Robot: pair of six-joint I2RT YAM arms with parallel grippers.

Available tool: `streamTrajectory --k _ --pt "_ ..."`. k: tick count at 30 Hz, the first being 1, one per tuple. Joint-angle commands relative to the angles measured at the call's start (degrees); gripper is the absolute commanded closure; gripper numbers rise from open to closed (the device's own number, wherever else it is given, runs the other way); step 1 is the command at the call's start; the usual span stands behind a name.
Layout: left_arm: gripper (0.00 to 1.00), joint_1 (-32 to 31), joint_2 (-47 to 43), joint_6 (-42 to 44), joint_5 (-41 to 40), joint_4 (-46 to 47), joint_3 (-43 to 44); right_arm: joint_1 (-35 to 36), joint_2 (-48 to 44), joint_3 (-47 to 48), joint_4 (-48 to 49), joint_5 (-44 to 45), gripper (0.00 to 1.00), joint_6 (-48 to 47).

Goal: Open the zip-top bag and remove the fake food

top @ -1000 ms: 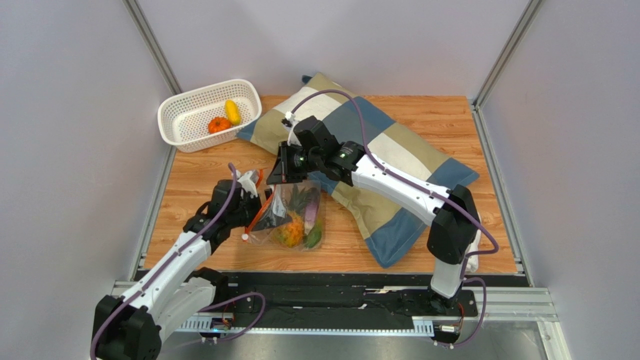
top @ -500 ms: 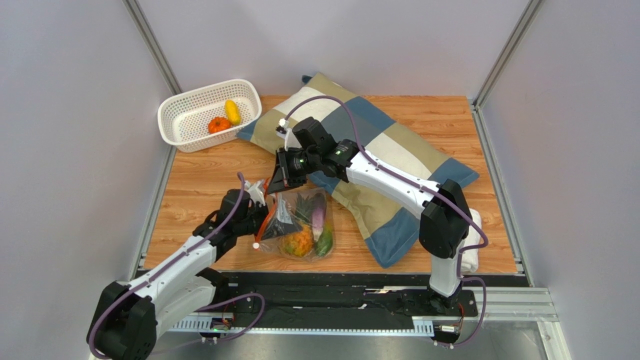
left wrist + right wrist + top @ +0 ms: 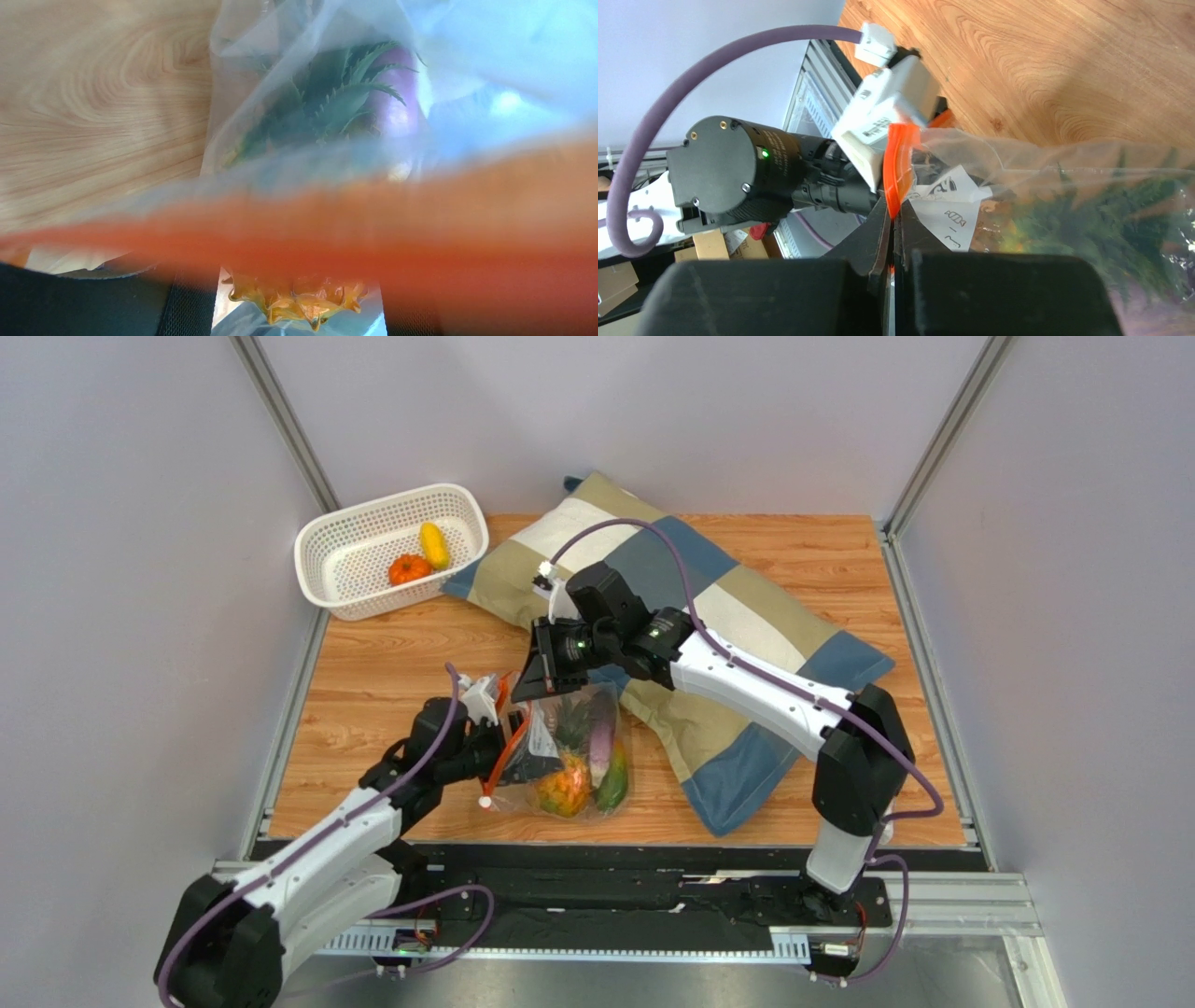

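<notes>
Since a second ago your left gripper [image 3: 494,745] has pushed forward to the mouth of the zip-top bag [image 3: 578,756], and bag and right gripper [image 3: 550,686] have both shifted a little to the right. Your right gripper is clamped shut on the bag's orange zip strip [image 3: 896,168] and holds that edge up. Your left gripper's jaws stand apart, with the strip blurred across the gap. The bag rests on the table [image 3: 365,672] against the pillow [image 3: 730,616]; the pineapple [image 3: 561,787], mango [image 3: 613,787] and eggplant [image 3: 601,735] are inside. The orange-red round one [image 3: 410,570] and the yellow piece [image 3: 435,545] lie in the basket [image 3: 337,525].
</notes>
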Motion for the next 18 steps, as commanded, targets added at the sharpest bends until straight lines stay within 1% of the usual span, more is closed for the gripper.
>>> streamTrajectory --k 1,2,3,4,5,7,10,13,14,16,17,18 --pt "0.98 -0.4 -9.2 5.7 -3.5 -8.9 2.8 0.3 -6.5 -2.7 4.5 2.4 1.0 -1.2" --pt "1.0 -0.3 -13.0 7.3 -4.3 -11.3 3.9 0.3 -7.4 -4.0 4.4 3.0 1.0 -1.6" --pt "1.0 -0.3 -15.1 8.2 -5.0 -14.4 5.5 0.3 -7.8 -4.7 3.8 4.1 1.0 -2.1" --pt "1.0 -0.4 -19.1 9.1 -5.1 -15.6 6.0 0.3 -8.7 -5.3 3.6 5.0 1.0 -2.8" --pt "1.0 -0.4 -21.0 9.5 -5.5 -16.7 6.3 0.3 -9.2 -6.5 3.2 5.8 1.0 -3.3" --pt "1.0 -0.4 -25.7 8.4 -3.5 -15.1 5.2 0.3 -10.6 -7.7 3.0 8.6 1.0 -3.3" --pt "1.0 -0.4 -30.7 6.2 -3.2 -16.5 4.9 0.2 -13.1 -9.3 1.8 13.9 1.0 -2.0" --pt "1.0 -0.4 -35.7 5.2 -6.1 -19.4 4.8 -0.4 -16.3 -10.5 0.5 18.6 1.0 -1.1" --pt "1.0 -0.4 -36.6 4.4 -6.9 -20.0 4.9 -0.5 -17.0 -10.1 -0.9 19.9 1.0 -2.8" --pt "1.0 -0.4 -37.5 2.6 -11.1 -23.1 6.1 -0.1 -18.5 -8.9 -3.7 21.5 1.0 -5.8" --pt "1.0 -0.4 -37.1 0.7 -12.2 -23.6 6.4 1.1 -18.4 -8.2 -3.9 20.9 1.0 -8.4" --pt "1.0 -0.4 -36.6 -0.3 -13.6 -23.3 6.8 1.9 -18.0 -7.2 -5.0 18.3 1.0 -11.9"
